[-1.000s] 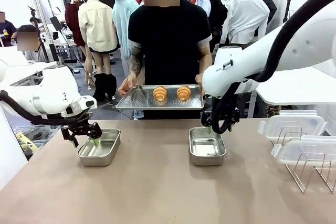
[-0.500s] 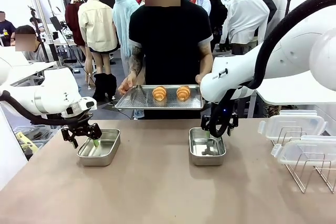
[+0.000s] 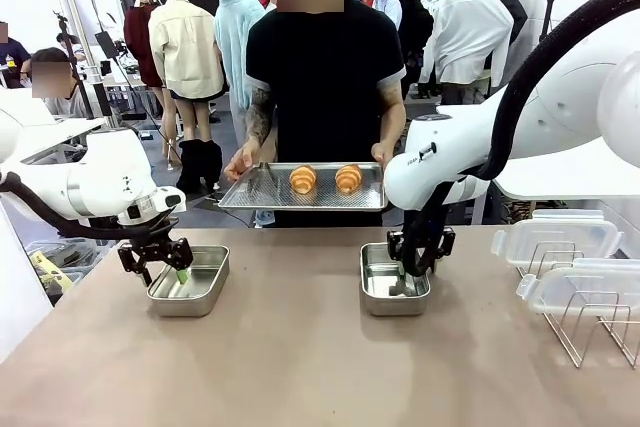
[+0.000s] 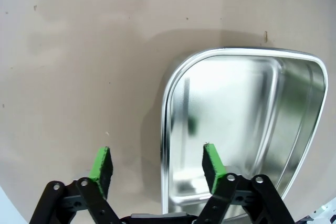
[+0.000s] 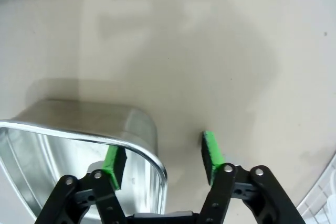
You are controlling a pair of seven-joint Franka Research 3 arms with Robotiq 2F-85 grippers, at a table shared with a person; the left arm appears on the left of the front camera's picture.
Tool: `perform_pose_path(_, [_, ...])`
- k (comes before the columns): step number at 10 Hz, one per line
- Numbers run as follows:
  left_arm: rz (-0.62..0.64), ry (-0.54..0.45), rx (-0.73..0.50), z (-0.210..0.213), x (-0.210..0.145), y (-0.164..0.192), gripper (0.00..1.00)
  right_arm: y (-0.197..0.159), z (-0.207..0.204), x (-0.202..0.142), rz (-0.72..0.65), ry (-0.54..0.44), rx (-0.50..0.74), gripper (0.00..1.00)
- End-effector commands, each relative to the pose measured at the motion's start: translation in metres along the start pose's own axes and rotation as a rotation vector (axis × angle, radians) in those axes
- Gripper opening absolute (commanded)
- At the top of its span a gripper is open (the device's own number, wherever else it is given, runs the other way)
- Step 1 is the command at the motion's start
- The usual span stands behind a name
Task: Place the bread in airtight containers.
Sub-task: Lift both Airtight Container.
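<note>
- The croissants (image 3: pixel 303 180) lie on the tray (image 3: pixel 262 194) that the person (image 3: pixel 320 77) holds at twelve o'clock, beyond the table's (image 3: pixel 300 367) far edge.
- The left container (image 3: pixel 205 289) sits at ten o'clock and the right container (image 3: pixel 378 295) at one, both empty.
- The left gripper (image 4: pixel 156 157) and right gripper (image 5: pixel 160 151) each straddle a container wall, jaws apart, seemingly not yet pinching.
- Best to close squarely on the rim so neither box tips.

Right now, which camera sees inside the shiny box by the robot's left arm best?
The left wrist view: it looks down into the left steel box, empty, the left gripper's fingers astride its rim. The front view shows that box small, side-on; the right wrist view shows the other box.
</note>
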State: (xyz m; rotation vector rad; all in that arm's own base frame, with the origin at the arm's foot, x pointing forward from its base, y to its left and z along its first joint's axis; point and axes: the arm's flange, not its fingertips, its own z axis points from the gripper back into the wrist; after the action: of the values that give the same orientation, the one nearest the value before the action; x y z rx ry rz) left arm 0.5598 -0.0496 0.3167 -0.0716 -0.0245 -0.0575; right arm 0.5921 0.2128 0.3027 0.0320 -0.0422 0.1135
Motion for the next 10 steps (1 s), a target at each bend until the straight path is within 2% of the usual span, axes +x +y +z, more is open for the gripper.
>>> perform_pose_path(1, [0.014,0.019,0.013,0.002,0.006,-0.002,0.41,0.002,0.002,-0.004,-0.015,-0.047,-0.006,0.30])
perform_pose_path(2, [-0.001,0.021,0.014,0.002,0.005,-0.004,0.21,0.003,0.001,-0.005,-0.022,-0.058,-0.016,0.10])
perform_pose_path(3, [-0.007,0.024,0.011,0.002,0.003,-0.005,0.02,0.004,0.000,-0.004,-0.028,-0.051,-0.021,0.00])
perform_pose_path(7, [-0.028,0.027,0.033,0.007,-0.004,-0.014,0.00,0.002,0.000,-0.004,-0.056,-0.058,-0.004,0.00])
perform_pose_path(10, [0.005,0.021,0.030,0.012,-0.010,-0.015,0.00,0.001,-0.004,0.004,-0.129,0.001,-0.021,0.00])
